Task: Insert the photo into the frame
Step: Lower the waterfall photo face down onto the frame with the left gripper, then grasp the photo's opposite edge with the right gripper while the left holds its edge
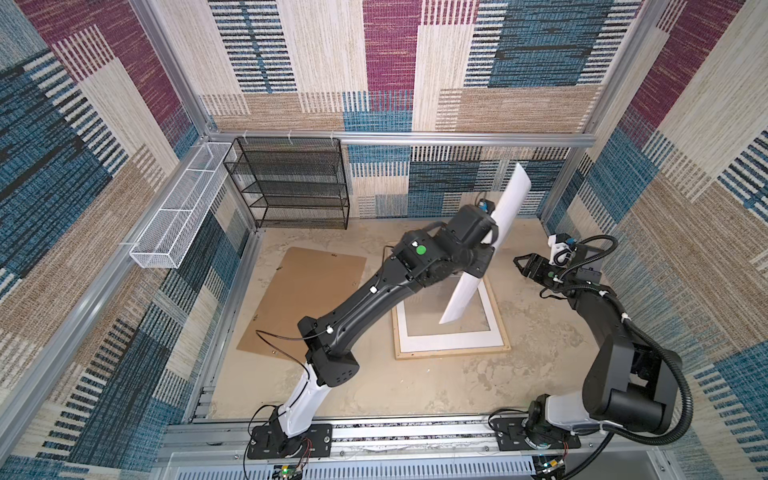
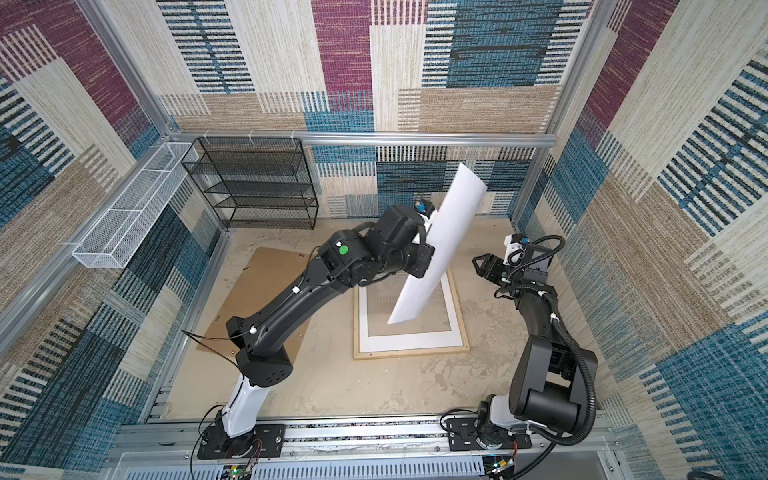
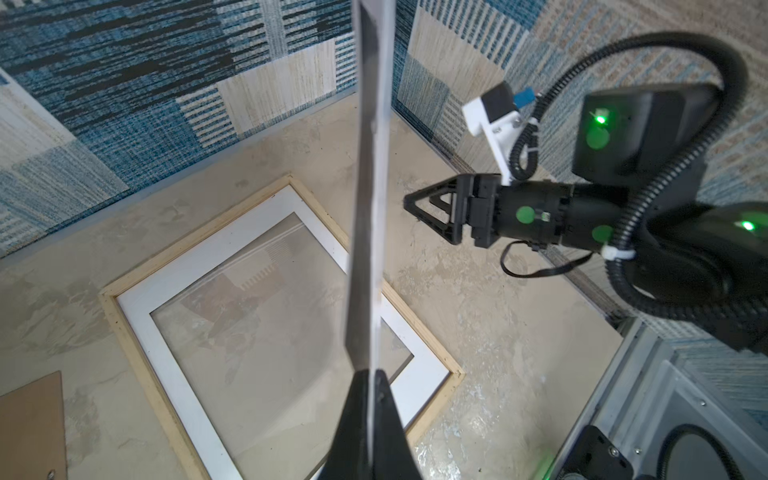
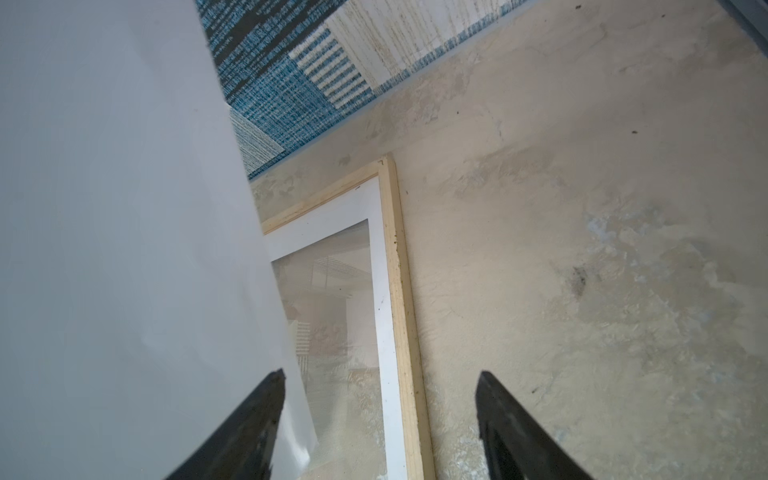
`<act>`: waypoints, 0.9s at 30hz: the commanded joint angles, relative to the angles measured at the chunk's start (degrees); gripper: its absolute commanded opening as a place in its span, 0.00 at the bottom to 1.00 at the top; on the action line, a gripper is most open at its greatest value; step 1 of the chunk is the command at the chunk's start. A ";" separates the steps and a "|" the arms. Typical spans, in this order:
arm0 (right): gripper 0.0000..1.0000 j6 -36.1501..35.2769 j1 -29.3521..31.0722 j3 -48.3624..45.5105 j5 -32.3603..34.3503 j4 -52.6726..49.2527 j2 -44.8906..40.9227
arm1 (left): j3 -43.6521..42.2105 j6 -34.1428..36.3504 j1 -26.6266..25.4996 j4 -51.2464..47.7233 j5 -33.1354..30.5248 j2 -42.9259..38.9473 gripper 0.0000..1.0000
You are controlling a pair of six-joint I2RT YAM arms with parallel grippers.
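Frame [image 1: 453,352] lies nearest, flat on the surface [image 1: 415,390], with the white mat [image 1: 449,338] seated inside it. Above its far half we see the photo [image 1: 509,208] in the air, standing nearly on edge. The left gripper [image 3: 370,374] pinches 1 edge, and the plain white back faces the right gripper [image 4: 380,376] — spread, empty, just beside the sheet. We judge this the placing step: next the photo must be tipped flat and squared to the mat — probably with the right gripper steadying its free end.
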 commanded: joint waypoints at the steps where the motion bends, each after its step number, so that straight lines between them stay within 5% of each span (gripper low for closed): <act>1: 0.75 0.99 -0.27 -0.10 -2.99 0.73 -0.95 | -8.35 -5.28 5.95 1.64 9.97 -2.70 0.00; 6: 0.75 1.11 -0.27 -0.76 -4.41 0.90 -0.70 | -27.84 -9.12 15.81 9.35 14.51 -6.21 0.00; 12: 0.75 1.34 -0.25 -0.90 -7.07 1.71 1.09 | -40.95 -10.89 23.08 16.11 17.39 -4.87 0.00; 20: 0.75 1.55 1.10 -0.90 -9.43 2.85 3.72 | -45.51 -10.66 25.69 19.48 18.34 -1.36 0.00; 27: 0.74 1.27 11.29 1.02 -9.66 4.64 11.67 | -47.00 -6.91 26.11 16.70 11.92 0.07 0.00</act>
